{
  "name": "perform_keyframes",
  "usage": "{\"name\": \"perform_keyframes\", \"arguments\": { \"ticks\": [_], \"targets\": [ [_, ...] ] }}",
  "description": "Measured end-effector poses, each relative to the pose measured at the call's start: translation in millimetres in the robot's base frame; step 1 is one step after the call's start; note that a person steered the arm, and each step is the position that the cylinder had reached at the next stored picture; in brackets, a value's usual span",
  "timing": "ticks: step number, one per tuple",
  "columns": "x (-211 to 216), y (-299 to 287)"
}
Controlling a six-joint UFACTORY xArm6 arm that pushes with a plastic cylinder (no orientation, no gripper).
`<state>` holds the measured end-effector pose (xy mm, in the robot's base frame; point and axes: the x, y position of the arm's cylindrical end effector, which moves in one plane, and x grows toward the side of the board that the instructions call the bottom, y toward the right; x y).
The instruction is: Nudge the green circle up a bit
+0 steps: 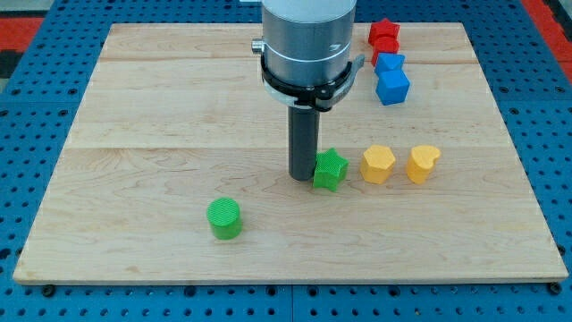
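Green circle (pixel 224 218), a short ribbed cylinder, sits nearest the surface's (pixel 134 134) bottom edge, left of centre and well apart from everything else. It looks light, stiff and free to slide, though a round side could let it slip off sideways; I judge contact should be low on its bottom-edge face, dead centre. Farther up, my tip (pixel 303 177) rests at mid-surface, just beside or touching the green star (pixel 330 169), with the rod upright. No pincer exists on this arm, so nothing is grasped. Beyond lie a yellow hexagon (pixel 378 164) and yellow heart (pixel 423 164), then blue blocks (pixel 391 79) and red blocks (pixel 384 35) by the top right corner.
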<state>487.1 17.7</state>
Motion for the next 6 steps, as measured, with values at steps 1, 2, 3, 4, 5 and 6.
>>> {"name": "perform_keyframes", "arguments": {
  "ticks": [1, 2, 3, 4, 5, 6],
  "targets": [
    [0.0, 2.3],
    [0.0, 4.6],
    [18.3, 4.7],
    [62.3, 4.7],
    [98.1, -8.0],
    [99.2, -56.1]
  ]
}}
